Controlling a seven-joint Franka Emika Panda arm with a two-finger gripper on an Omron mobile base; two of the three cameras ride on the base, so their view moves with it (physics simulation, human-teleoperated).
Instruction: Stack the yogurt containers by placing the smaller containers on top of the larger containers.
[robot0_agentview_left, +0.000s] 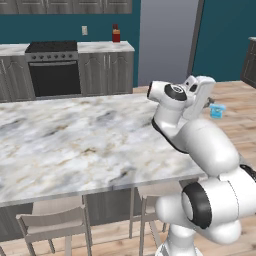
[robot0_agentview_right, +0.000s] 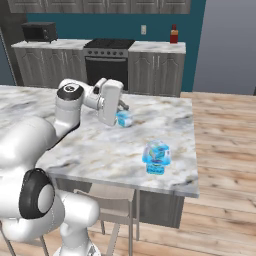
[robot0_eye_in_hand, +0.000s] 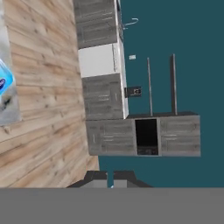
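The gripper (robot0_agentview_right: 123, 111) is raised above the marble island counter (robot0_agentview_right: 100, 150), its hand turned sideways, and its fingers are closed tight on the tiny cup (robot0_agentview_right: 124, 119), which sits at the fingertips clear of the counter surface. In the left base view the same cup (robot0_agentview_left: 217, 110) pokes out just past the white hand, to the right of the arm's upper link. The tub (robot0_agentview_right: 156, 157) stands upright on the counter, down and to the right of the gripper in the right base view, well apart from the cup and close to the counter's near edge and right corner. In the hand view a blue sliver of the tub (robot0_eye_in_hand: 4, 83) shows at the left border, with the closed finger tips (robot0_eye_in_hand: 114, 180) meeting at the bottom. Between cup and tub the marble is bare. Beyond the right edge lies open wood floor (robot0_agentview_right: 225, 140); a stool (robot0_agentview_right: 107, 200) is tucked under the near edge.
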